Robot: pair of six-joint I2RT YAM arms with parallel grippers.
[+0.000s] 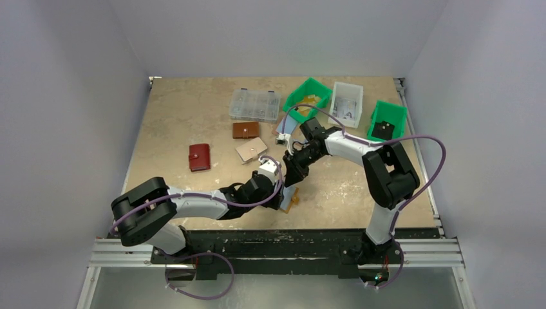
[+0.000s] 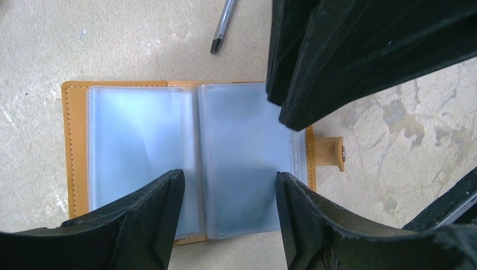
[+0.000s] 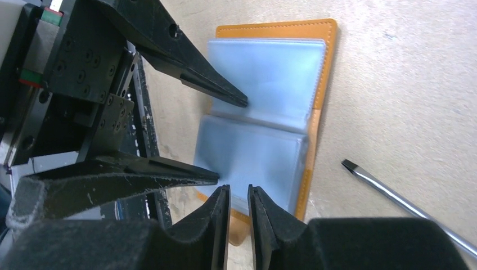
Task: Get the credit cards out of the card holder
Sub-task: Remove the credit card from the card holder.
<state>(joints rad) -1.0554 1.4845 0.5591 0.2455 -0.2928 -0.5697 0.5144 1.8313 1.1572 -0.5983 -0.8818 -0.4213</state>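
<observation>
While tackling the mustard-yellow leather card holder (image 1: 290, 197), lying open and flat at the overhead view's lower middle, hovering the left gripper (image 2: 229, 185) above one page, jaws spread wide and empty. Working the right gripper (image 3: 239, 194) at the sleeve edge, jaws nearly together, unclear whether pinching anything. Probably needing a flat sideways pull on the credit cards (image 2: 242, 163), pinning the holder down.
</observation>
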